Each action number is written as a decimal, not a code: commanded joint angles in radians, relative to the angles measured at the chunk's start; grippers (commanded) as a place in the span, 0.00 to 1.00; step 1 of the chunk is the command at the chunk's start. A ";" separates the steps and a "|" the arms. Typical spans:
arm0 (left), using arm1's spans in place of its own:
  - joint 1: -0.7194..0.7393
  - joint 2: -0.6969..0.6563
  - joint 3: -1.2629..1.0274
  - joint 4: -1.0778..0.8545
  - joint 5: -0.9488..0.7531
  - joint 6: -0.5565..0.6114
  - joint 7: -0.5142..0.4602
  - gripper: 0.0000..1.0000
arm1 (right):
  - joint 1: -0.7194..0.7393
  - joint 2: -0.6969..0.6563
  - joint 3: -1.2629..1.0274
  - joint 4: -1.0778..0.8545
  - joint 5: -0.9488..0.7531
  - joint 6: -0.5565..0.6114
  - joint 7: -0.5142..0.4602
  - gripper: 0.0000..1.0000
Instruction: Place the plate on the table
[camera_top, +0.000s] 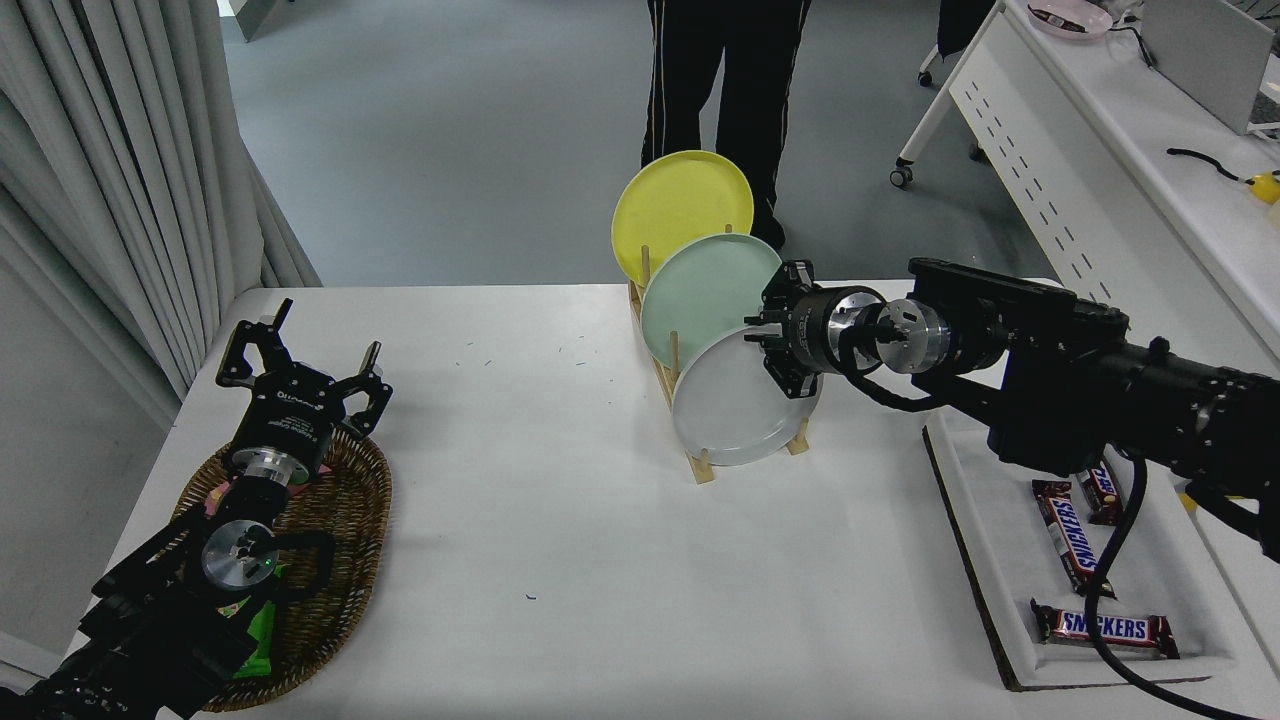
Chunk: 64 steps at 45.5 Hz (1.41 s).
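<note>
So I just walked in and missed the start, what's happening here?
The right pincer is at the upper right rim of the grey plate, which stands in the wooden rack in front of a mint green plate and a yellow plate. No plate lies flat on the table yet. The left pincer is parked over a wicker basket.

- I see the light grey plate (735, 410) standing nearest me in the wooden rack (700, 462), mint green plate (700, 295) and yellow plate (675, 205) behind it.
- My right pincer (768, 345) is at the grey plate's upper right rim; its grip I cannot judge.
- Far left of the rack, my left pincer (300, 365) is spread wide above a wicker basket (350, 520).
- White counter (560, 540) carries the rack.
</note>
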 joint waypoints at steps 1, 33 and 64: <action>0.000 0.000 0.000 0.000 0.000 0.000 0.000 1.00 | 0.000 0.000 0.000 0.001 0.000 0.000 0.000 0.11; 0.000 0.000 0.000 0.000 0.000 0.000 0.000 1.00 | 0.066 -0.003 0.035 0.023 0.008 -0.002 -0.088 0.00; 0.000 0.000 0.000 0.000 0.000 0.000 0.000 1.00 | 0.032 -0.016 0.414 0.166 0.351 -0.347 -0.114 0.00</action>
